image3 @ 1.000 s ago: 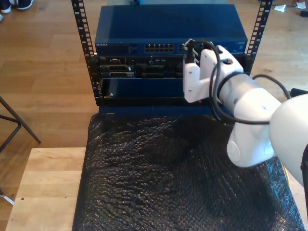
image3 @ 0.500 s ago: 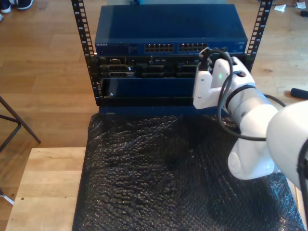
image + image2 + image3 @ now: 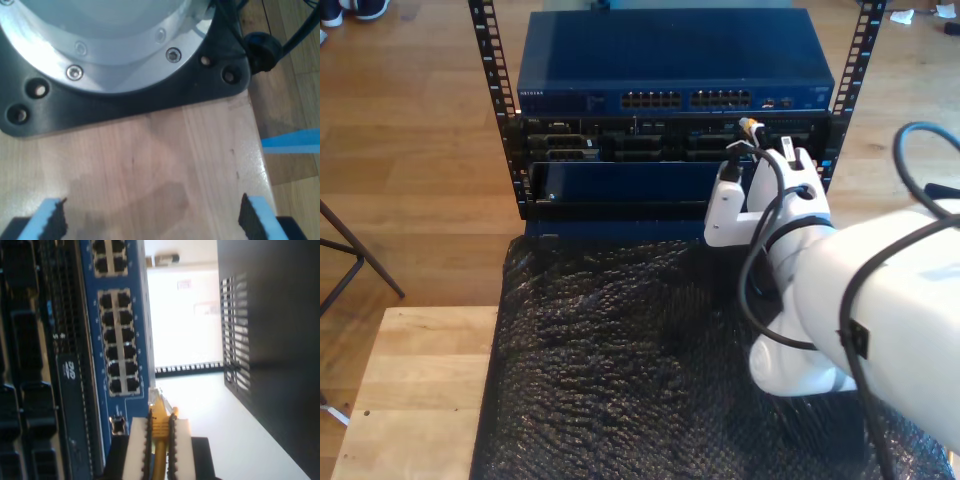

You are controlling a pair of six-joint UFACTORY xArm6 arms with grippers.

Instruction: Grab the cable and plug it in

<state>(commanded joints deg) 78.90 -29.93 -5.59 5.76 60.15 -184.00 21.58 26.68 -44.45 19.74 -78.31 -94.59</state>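
First wrist view: pointing down at a bare wooden tabletop (image 3: 165,165) beside a black arm base (image 3: 125,105), first gripper (image 3: 152,220) spread wide, foam-tipped pads (image 3: 52,220) well apart, nothing between them; parked out of the way, by the look of it, with a strip of blue tape (image 3: 292,141) off on the floor. Second wrist view: second gripper (image 3: 159,445) clenched on the cable (image 3: 159,432), yellow-orange jacket pinched between the two pale pads, clear plug (image 3: 157,400) poking out beyond the fingertips, tip hanging just off the corner of the blue switch (image 3: 137,340), close beside its block of ports (image 3: 119,342) but not in any socket; gripped short behind the plug, likely to keep it stiff and aimed for insertion. Exterior view: white arm reaching in from the exterior view's right over the black bubble wrap (image 3: 650,380), second gripper (image 3: 752,145) held up before the rack (image 3: 670,150), plug tip near the switch's port row (image 3: 720,99). Not yet seated; a slight lowering and a careful line-up with a free port seem called for.
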